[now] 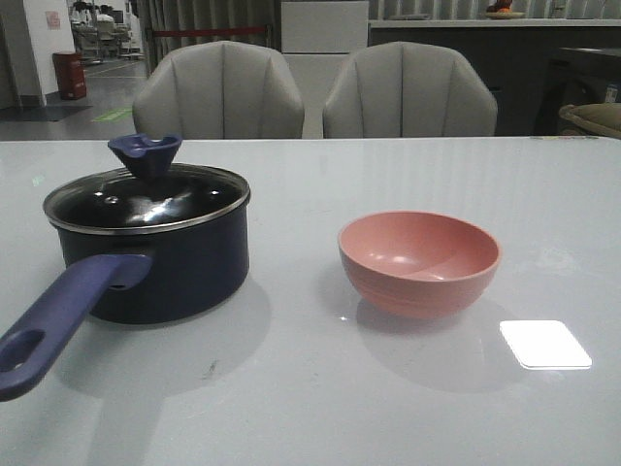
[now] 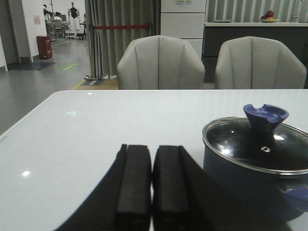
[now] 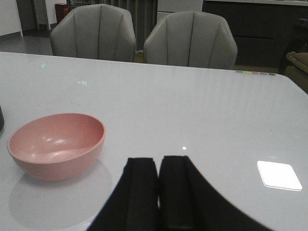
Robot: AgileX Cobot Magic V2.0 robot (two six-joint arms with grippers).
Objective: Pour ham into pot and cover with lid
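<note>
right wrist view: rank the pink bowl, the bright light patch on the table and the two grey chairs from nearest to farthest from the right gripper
1. Pink bowl, beside the right gripper, toward the pot's side.
2. Bright light patch, on the opposite side; too close to the bowl's distance to rank firmly.
3. Grey chairs, beyond the table's far edge.

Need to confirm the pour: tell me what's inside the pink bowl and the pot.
The pink bowl shows only its bare interior. The lid sits on the pot; its dark, reflective glass hides whatever is inside.
</note>
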